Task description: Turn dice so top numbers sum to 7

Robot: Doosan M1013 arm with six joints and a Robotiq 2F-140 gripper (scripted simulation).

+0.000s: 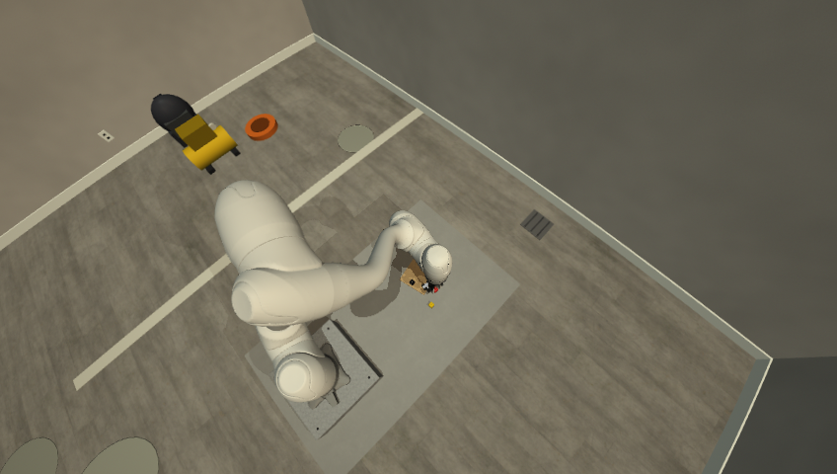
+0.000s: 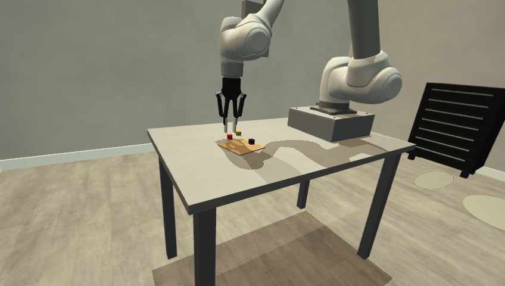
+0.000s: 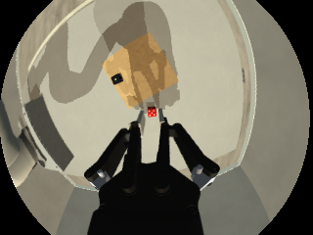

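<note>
- No words, labels, brand names or signs could be read in any view.
- The red die (image 2: pixel 229 136) and yellow die (image 2: pixel 238 133) appeared too small for their pips to be counted.
- In the wrist view, the red die (image 3: pixel 152 113) showed only blurred light specks.

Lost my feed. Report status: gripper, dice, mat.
Gripper nearly closed, empty, above red die. Black die on mat; yellow die off it, on the table. Nothing blocks the descent.
</note>
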